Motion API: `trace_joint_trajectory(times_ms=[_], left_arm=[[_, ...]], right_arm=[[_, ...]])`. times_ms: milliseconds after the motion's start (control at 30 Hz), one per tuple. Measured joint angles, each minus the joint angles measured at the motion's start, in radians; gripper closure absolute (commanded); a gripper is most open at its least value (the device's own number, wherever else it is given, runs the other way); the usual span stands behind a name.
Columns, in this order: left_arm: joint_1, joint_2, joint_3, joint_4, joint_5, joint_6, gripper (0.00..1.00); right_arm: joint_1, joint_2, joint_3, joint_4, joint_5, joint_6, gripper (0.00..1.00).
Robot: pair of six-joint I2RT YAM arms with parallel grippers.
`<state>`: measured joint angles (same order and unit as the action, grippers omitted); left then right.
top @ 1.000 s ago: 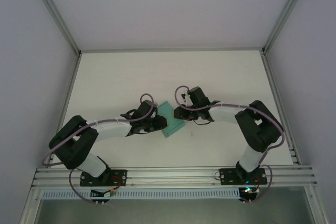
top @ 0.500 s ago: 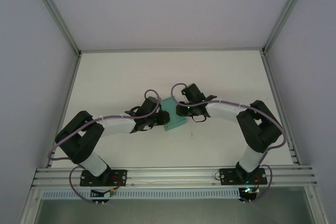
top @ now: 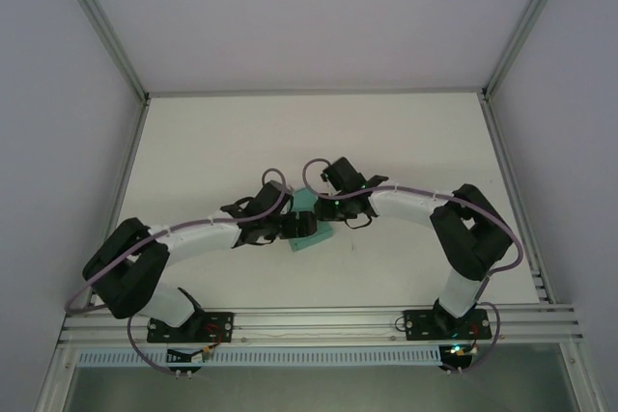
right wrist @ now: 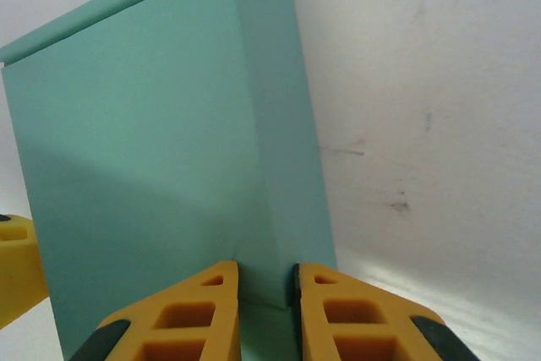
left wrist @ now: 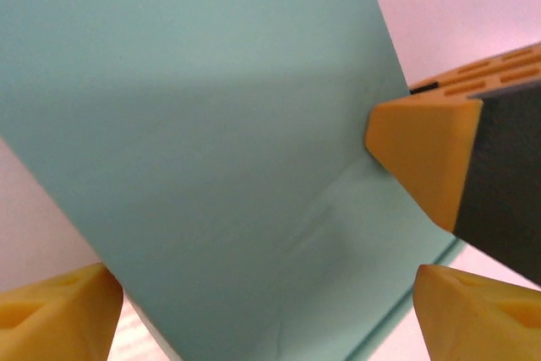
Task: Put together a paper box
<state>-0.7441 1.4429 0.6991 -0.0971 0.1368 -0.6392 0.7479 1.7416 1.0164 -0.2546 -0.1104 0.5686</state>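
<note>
The paper box [top: 312, 232] is a teal-green flat rectangular box held just above the white table between the two arms. My right gripper [right wrist: 266, 281] is shut on one narrow side of the box [right wrist: 161, 141], a finger [right wrist: 190, 310] on each face. My left gripper [left wrist: 262, 293] is open, and the broad face of the box [left wrist: 211, 124] lies between its spread fingertips [left wrist: 55, 310] without being pinched. A right finger [left wrist: 423, 158] touches the box's edge in the left wrist view. From above, the left gripper [top: 290, 227] and the right gripper [top: 330, 209] meet at the box.
The white table [top: 406, 142] stretches bare behind and to both sides of the arms. Metal frame rails [top: 319, 320] run along the near edge, and grey walls close in the left, right and far sides.
My left gripper has opened and let go of the box. The right gripper has kept its grip and held the box in nearly the same place.
</note>
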Motion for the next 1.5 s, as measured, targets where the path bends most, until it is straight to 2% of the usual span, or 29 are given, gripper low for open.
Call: trace_joint_trajectory(times_ms=[167, 333, 400, 533, 733, 967, 1067, 1267, 1400, 1467, 1500], left_arm=[[-0.001, -0.056, -0.027, -0.034, 0.014, -0.018, 0.21], [-0.014, -0.156, -0.025, -0.139, 0.0, -0.026, 0.17], [-0.015, -0.178, -0.018, -0.175, 0.002, -0.028, 0.2], [-0.015, -0.156, -0.016, -0.189, 0.031, -0.047, 0.29], [-0.015, -0.084, -0.029, -0.159, 0.082, -0.079, 0.34], [-0.019, -0.067, -0.029, -0.209, 0.094, -0.079, 0.3], [-0.019, -0.069, -0.037, -0.187, 0.099, -0.087, 0.34], [-0.019, -0.048, -0.048, -0.134, 0.112, -0.103, 0.5], [-0.019, -0.035, -0.048, -0.111, 0.125, -0.116, 0.78], [-0.019, -0.03, -0.047, -0.107, 0.125, -0.122, 0.98], [-0.019, -0.029, -0.047, -0.107, 0.125, -0.126, 1.0]], right_arm=[[0.0, 0.007, 0.0, 0.002, -0.037, 0.0, 0.94], [0.006, 0.013, 0.005, 0.004, -0.057, 0.007, 0.94], [0.007, 0.015, 0.006, 0.006, -0.063, 0.011, 0.94], [0.007, 0.019, 0.007, 0.011, -0.077, 0.018, 0.94], [0.007, 0.02, 0.007, 0.013, -0.085, 0.019, 0.94], [0.007, 0.023, 0.007, 0.016, -0.095, 0.022, 0.94], [0.007, 0.024, 0.006, 0.019, -0.105, 0.025, 0.94], [0.007, 0.025, 0.006, 0.023, -0.106, 0.026, 0.95], [0.004, 0.024, -0.001, 0.033, -0.092, 0.026, 0.95], [0.0, 0.022, -0.007, 0.041, -0.085, 0.026, 0.96], [-0.002, 0.022, -0.008, 0.044, -0.084, 0.026, 0.96]])
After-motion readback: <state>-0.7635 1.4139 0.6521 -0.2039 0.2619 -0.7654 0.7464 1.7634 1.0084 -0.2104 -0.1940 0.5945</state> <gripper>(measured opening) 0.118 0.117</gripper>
